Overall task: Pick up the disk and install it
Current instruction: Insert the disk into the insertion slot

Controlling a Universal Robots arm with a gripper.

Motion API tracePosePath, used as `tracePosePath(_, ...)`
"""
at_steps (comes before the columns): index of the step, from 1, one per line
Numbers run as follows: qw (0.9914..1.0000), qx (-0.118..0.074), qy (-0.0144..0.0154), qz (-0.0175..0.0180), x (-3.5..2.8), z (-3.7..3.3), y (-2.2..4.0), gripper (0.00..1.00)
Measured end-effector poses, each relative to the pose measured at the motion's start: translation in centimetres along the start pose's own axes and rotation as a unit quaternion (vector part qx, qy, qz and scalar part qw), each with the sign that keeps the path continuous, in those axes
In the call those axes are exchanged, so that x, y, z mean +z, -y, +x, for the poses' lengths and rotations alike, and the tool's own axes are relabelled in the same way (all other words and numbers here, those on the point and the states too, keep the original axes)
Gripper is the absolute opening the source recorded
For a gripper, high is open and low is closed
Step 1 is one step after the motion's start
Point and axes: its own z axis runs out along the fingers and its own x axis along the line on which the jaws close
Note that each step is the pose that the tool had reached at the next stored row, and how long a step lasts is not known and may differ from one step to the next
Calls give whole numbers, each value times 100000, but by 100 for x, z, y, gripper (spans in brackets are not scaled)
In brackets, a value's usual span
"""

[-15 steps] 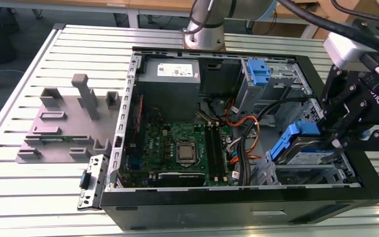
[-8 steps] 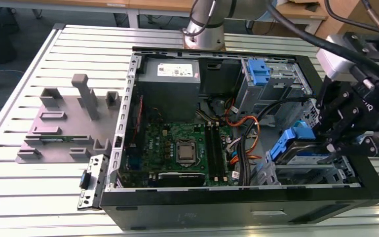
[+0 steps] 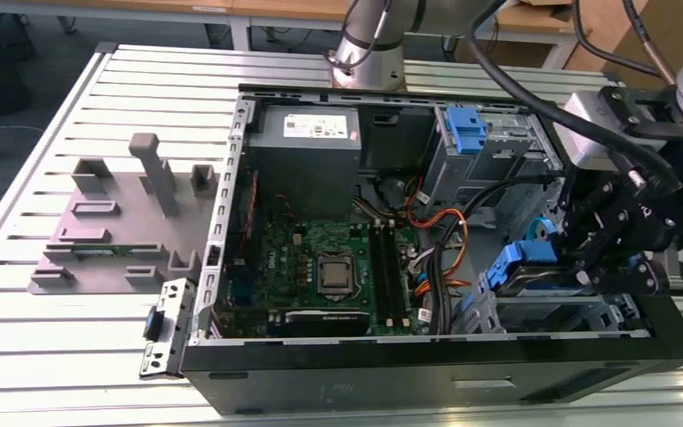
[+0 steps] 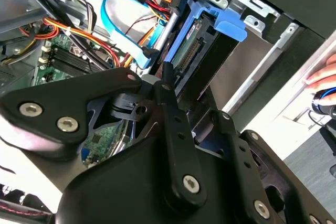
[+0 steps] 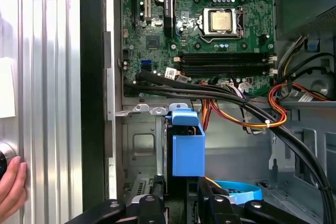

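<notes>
Arm's gripper (image 3: 561, 265) sits low at the exterior view's right, inside the open computer case (image 3: 437, 369), at the drive bay corner. Its fingers (image 4: 170, 103) are closed onto the disk (image 3: 518, 269), one each side, no gap btwn them & it that I can see. The disk stands on edge, tilted, blue rails showing, right next to the orange & black cables (image 3: 443, 236).

In the first wrist view it's edge-on w/ a blue rail (image 5: 188, 148) toward the camera and the grey bay wall (image 5: 139, 145) beside it. In the second wrist view its connector (image 4: 189, 56) shows, w/ a blue ribbon cable (image 4: 123, 11) near.

Motherboard (image 3: 317, 267) is approx centre of the case, grey power box (image 3: 306, 133) at upper middle of the frame, blue clip (image 3: 466, 129) just to its right. A grey fixture (image 3: 116, 222) stands on the slatted surface (image 3: 33, 356) at the exterior view's left, apart from the case. A person's hand (image 5: 10, 187) is at the surface's edge in the first wrist view.
</notes>
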Motion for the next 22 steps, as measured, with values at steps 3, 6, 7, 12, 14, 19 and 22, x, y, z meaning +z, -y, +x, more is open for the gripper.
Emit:
tracePosePath(3, 100000, 1, -47, 5, 42, 1, 1, 35)
tracePosePath(6, 100000, 1, -62, 4, 42, 1, 1, 35)
tracePosePath(7, 100000, 1, -60, 5, 42, 1, 1, 35)
tracePosePath(12, 100000, 2, -52, 3, 43, 1, 1, 42)
tracePosePath(14, 100000, 1, -59, 3, 43, 1, 1, 48)
tracePosePath(19, 99999, -145, 444, 211, 78, 3, -36, 48)
tracePosePath(22, 99998, -214, 495, 372, 82, 4, -45, 48)
